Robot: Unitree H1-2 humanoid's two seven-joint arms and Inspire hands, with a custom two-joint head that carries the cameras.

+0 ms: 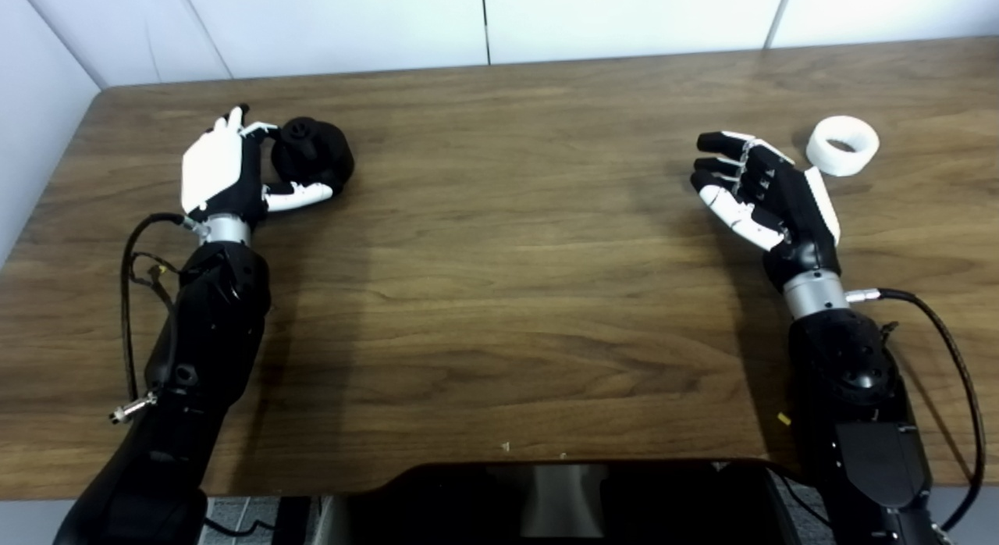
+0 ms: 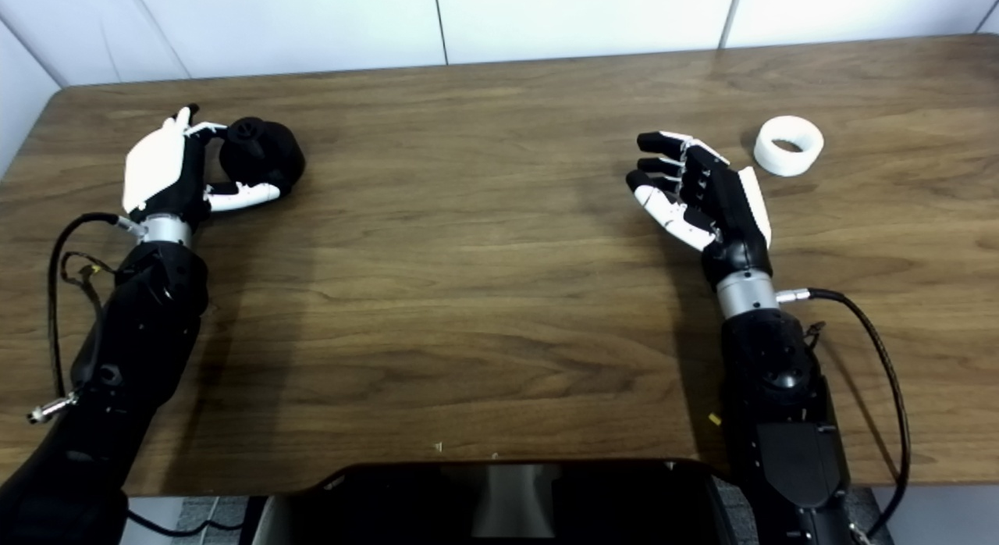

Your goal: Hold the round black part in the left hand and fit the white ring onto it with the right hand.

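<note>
The white ring [image 1: 842,145] lies flat on the wooden table [image 1: 499,295], bore up, so its axis is vertical. It sits at about one o'clock from the right hand [image 1: 761,194], just beside the back of that hand and not touching it. The right hand holds nothing; its fingers are spread and slightly curled, and the fingertips [image 1: 714,143] point toward ten o'clock, away from the ring. The palm faces the middle of the table, so the ring lies behind the hand, not in front of its opening. In my judgement the coming move turns on this: the hand must swing toward one o'clock and turn its fingers to the ring before it can close on the rim.

The round black part [image 1: 312,151] is far across the table at the left. The left hand [image 1: 222,174] is wrapped round it, fingers over the top and thumb [image 1: 300,194] beneath at about five o'clock. I cannot tell whether the part is lifted or rests on the table. The right hand is much the nearer to the ring.
</note>
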